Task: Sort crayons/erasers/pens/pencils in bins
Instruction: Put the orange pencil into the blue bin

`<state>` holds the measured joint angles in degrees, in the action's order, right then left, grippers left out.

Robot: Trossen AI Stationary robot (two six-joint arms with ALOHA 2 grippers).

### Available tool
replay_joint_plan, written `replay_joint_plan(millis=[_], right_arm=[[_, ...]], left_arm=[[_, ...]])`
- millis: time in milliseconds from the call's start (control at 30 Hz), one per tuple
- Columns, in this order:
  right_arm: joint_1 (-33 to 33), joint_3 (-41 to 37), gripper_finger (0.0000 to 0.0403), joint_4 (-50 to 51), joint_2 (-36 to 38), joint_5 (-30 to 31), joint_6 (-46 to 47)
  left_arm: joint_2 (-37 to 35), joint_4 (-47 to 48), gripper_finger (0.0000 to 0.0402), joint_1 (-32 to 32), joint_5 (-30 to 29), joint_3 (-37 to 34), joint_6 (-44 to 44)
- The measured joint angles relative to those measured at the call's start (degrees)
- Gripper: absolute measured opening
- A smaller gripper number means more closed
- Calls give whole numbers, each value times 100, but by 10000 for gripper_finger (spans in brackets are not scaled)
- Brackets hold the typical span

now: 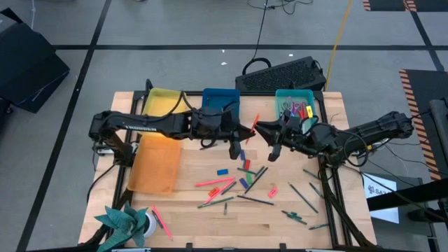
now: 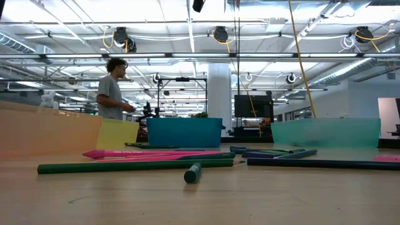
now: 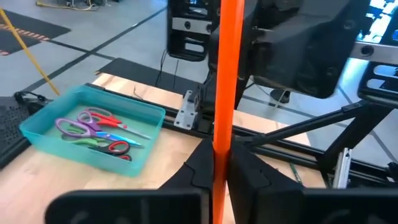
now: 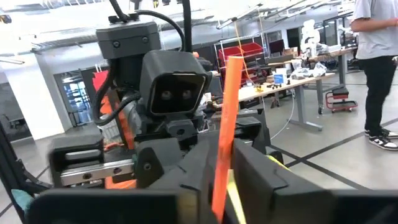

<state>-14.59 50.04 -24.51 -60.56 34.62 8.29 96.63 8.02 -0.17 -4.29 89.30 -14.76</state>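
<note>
Left jaws clench one orange stick [image 1: 256, 120] | left gripper [image 1: 246, 131] meets right gripper [image 1: 262, 129] at upper centre | we judge a handover toward a bin.

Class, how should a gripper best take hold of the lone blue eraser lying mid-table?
Grip the blue eraser across its narrower width, with the jaws coming straight down. It lies flat on the table, apart from the nearby sticks, so both long sides are free.

black case [image 1: 283, 75] behind the table, person [image 2: 112, 89] beyond
</note>
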Motion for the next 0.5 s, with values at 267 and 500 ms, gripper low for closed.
replay_joint_plan(millis=[267, 500], right_arm=[[-2, 2, 169, 773, 295, 443, 228], [-44, 4, 184, 2332, 132, 417, 1599]], left_arm=[[-264, 1368, 20, 651, -215, 4, -495], [124, 3108, 21, 1935, -672, 6, -1569]])
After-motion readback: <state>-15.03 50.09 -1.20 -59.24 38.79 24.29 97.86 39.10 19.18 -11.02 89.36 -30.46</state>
